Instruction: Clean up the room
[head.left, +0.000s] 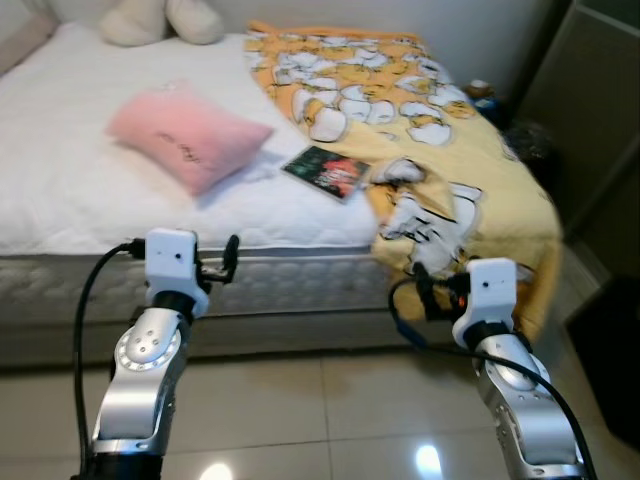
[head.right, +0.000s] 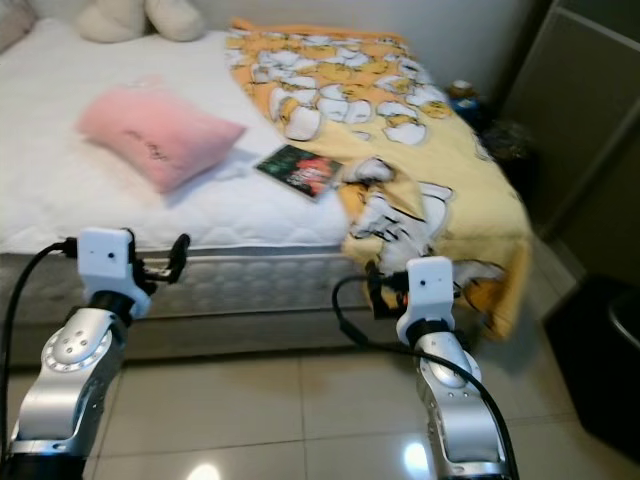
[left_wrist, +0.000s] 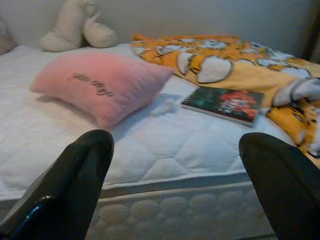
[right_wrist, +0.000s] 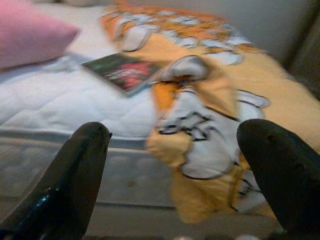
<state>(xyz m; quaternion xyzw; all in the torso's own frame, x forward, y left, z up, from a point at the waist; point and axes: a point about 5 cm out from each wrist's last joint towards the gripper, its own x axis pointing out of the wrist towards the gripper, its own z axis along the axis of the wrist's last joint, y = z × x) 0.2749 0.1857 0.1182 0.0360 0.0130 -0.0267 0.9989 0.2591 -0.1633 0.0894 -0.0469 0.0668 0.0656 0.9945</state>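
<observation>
Two spread grippers, left gripper, right gripper, pillow writing unreadable, book

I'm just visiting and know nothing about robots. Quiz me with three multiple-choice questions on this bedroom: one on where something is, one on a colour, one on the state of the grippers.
1. Where does the book lie?
A. On the floor
B. On the mattress, between the pillow and the blanket
C. On top of the pillow

2. What colour is the pillow?
A. Pink
B. Blue
C. Green

3. How are the left gripper and the right gripper?
A. Both shut on the blanket
B. One holds the book
C. Both open, holding nothing

Answers: B, the book rests on the white mattress beside the blanket's edge; A, the pillow is plainly pink; C, each wrist view shows the fingers spread with only the bed beyond them.
</observation>
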